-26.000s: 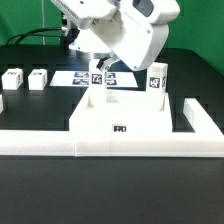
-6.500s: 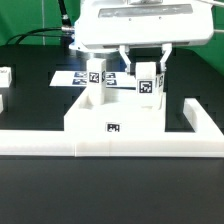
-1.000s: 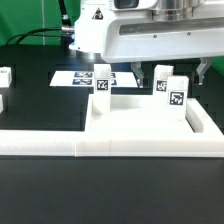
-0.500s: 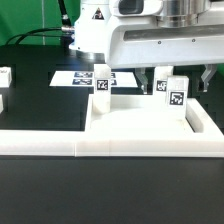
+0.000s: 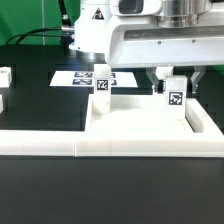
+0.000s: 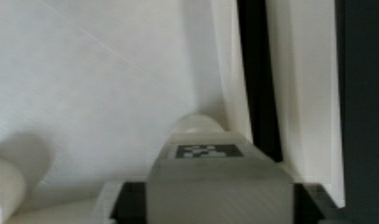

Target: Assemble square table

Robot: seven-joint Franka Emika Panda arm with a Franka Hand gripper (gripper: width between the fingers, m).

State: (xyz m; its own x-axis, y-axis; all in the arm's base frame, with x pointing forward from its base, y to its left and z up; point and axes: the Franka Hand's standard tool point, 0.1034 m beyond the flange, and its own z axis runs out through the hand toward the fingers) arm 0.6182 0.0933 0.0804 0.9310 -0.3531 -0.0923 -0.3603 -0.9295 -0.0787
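The white square tabletop panel (image 5: pixel 135 118) lies flat in the corner of the L-shaped rail (image 5: pixel 60 145). Three white tagged legs stand upright on it: one at the back left (image 5: pixel 101 80), one at the back right (image 5: pixel 172 90) and one at the front right. My gripper (image 5: pixel 172 82) hangs over the front right leg with a finger on each side of it. In the wrist view the leg (image 6: pixel 212 165) is in the gap between the black pads (image 6: pixel 134 203), which are closing in on it. The panel (image 6: pixel 97 90) lies beneath, with the rail (image 6: pixel 328 70) beside it.
One more white leg lies at the exterior view's far left. The marker board (image 5: pixel 75 77) lies flat behind the panel. The rail's side arm (image 5: pixel 205 118) runs along the panel's right edge, close to the front right leg.
In the last second the jaws, wide apart around the front right leg, have begun to close in on it. Since the earliest frames the panel has shifted right into the rail corner.
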